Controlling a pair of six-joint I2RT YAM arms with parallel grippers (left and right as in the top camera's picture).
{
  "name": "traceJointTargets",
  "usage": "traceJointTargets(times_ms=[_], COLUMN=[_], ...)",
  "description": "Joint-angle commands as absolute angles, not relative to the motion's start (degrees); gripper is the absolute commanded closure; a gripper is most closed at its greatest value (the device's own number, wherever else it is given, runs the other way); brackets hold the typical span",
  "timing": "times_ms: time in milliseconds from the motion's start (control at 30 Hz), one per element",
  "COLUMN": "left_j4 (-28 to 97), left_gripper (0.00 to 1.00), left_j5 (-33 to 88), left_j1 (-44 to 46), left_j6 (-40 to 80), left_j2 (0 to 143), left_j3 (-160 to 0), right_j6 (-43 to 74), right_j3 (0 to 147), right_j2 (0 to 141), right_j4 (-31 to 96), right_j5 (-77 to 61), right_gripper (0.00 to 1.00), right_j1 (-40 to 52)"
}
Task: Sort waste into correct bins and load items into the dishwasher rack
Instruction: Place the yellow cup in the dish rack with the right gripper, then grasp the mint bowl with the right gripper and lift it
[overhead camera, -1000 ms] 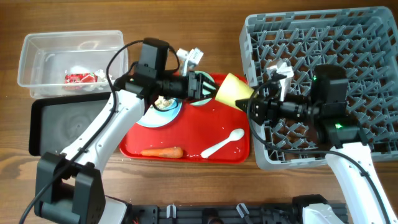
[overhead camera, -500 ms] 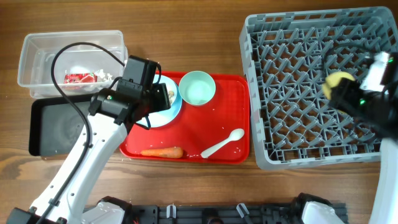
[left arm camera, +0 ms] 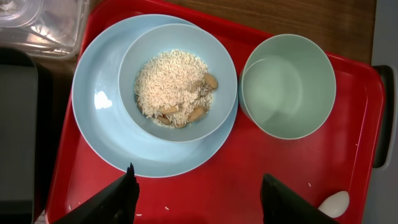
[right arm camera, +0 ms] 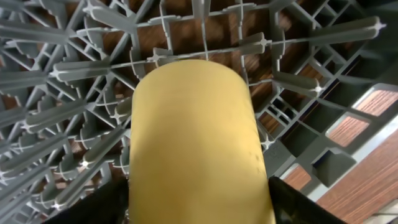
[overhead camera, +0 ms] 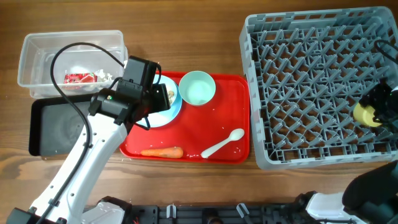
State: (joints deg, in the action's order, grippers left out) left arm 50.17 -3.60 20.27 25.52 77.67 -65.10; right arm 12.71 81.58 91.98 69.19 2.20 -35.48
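Note:
My left gripper is open and empty, hovering over the red tray just in front of the light blue plate. A light blue bowl on the plate holds rice and beige food scraps. The mint bowl stands to the plate's right, also seen from overhead. My right gripper is shut on the yellow cup, held over the pegs at the right edge of the grey dishwasher rack. The white spoon and carrot lie on the tray's front.
The red serving tray sits left of the rack. The clear tub at the back left holds the red-and-white wrapper and some white tissue. The black tray lies in front of it. My left arm covers part of the plate.
My right gripper carried the yellow cup from the tray's edge across the rack to its right side. My left arm drew back from the mint bowl to above the plate, then stayed.

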Motion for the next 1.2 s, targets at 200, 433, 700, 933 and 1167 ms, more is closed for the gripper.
traceJointTargets(times_ms=[200, 433, 700, 933, 1167], left_j4=[50.46, 50.54, 58.78, 59.0, 59.02], left_gripper=[0.34, 0.24, 0.01, 0.0, 0.0], left_j5=[-4.56, -4.58, -4.34, -4.36, -4.36], left_j1=[20.36, 20.36, 8.6, 7.55, 7.55], left_j6=[24.43, 24.6, 32.03, 32.01, 32.01], left_j2=[77.36, 77.62, 77.62, 77.62, 77.62], left_j3=[-65.49, -65.49, -65.49, -65.49, -65.47], right_j6=[12.43, -8.56, 7.6, 19.73, 24.16], right_j3=[82.0, 82.02, 82.06, 82.06, 82.06], right_j2=[93.56, 90.83, 91.31, 107.61, 117.08], right_j4=[67.72, 66.83, 45.45, 36.58, 35.99], right_j5=[-5.69, -39.46, -9.54, -0.86, -2.37], right_gripper=[0.07, 0.22, 0.19, 0.24, 0.67], right_j1=[-35.97, -26.33, 18.39, 29.15, 28.91])
